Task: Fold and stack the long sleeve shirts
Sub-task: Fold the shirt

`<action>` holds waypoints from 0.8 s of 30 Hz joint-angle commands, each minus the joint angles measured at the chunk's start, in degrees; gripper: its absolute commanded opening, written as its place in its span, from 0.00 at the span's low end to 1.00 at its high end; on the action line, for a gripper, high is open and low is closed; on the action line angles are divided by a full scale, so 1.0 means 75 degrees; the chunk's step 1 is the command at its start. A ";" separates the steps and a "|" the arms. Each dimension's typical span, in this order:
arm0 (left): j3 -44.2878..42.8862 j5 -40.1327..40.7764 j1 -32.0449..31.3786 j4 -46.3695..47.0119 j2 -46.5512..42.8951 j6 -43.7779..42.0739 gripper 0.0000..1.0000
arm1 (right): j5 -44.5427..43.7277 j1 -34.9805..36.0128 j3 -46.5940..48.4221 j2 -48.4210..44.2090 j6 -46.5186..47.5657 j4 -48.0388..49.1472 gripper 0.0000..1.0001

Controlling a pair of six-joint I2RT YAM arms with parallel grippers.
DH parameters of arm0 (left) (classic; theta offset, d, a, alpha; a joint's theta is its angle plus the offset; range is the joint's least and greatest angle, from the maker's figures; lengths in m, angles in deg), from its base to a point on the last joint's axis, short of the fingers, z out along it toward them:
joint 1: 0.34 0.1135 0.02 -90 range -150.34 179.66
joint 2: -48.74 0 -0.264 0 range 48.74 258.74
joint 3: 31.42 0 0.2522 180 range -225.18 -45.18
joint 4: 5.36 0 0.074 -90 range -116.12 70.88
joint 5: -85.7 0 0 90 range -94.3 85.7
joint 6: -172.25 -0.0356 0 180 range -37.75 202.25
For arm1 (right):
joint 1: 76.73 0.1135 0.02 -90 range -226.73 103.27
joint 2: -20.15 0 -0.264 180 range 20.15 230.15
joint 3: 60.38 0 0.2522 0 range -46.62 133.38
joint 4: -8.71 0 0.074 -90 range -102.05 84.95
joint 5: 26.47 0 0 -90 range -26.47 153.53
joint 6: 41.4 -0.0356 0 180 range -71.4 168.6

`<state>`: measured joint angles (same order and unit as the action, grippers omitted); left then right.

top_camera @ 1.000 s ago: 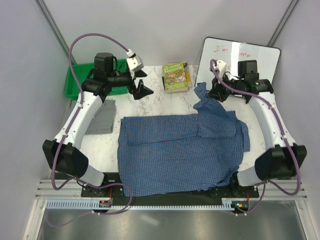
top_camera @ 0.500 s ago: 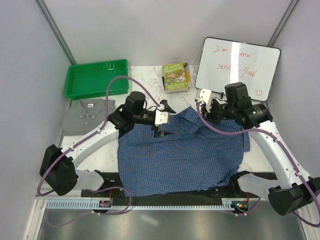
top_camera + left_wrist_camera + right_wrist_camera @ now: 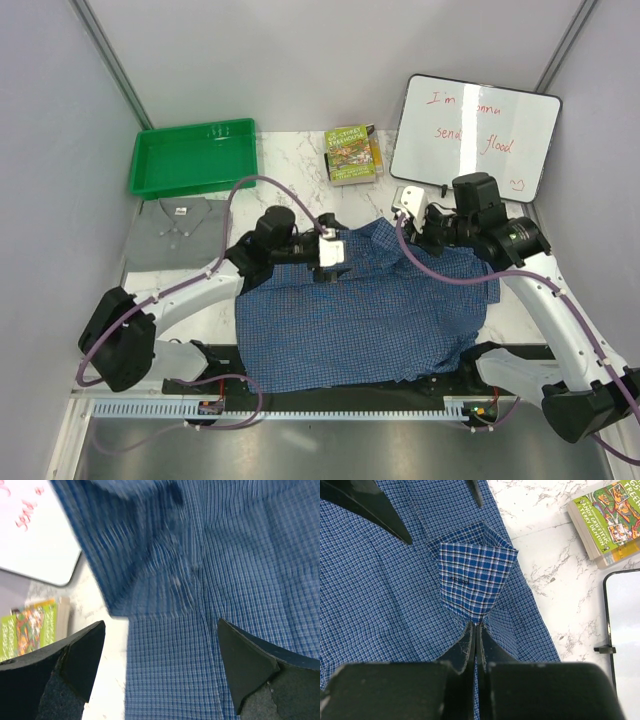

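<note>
as right gripper (image 3: 475, 628) pinches, blue shirt (image 3: 380, 595) bunched

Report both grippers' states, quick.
Left gripper: open, over the blue shirt.
Right gripper: shut, pinching a fold of the blue shirt.

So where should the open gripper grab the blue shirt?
Probably the raised part of the blue shirt, which hangs from the right gripper. The left gripper is open and points nearly level toward it, so move in sideways, one finger on each side of that part. The right gripper pinches a raised fold nearby.
</note>
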<state>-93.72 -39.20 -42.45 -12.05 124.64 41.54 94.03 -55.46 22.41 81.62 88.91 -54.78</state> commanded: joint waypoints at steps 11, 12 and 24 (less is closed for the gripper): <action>0.1244 0.1547 -0.0327 0.3990 0.0544 0.0505 1.00 | 0.0117 0.0210 0.0006 -0.0099 0.0156 0.0245 0.00; 0.1245 0.1594 -0.0420 0.4142 0.0556 0.0529 1.00 | 0.0128 0.0210 -0.0005 -0.0087 0.0167 0.0233 0.00; 0.0776 0.1395 -0.0725 0.4237 0.0591 0.0857 1.00 | 0.0140 0.0386 -0.0099 -0.0274 0.0425 0.0046 0.00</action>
<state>-85.17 -27.20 -46.76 16.26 129.01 45.83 94.03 -52.94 22.04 81.23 90.40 -54.87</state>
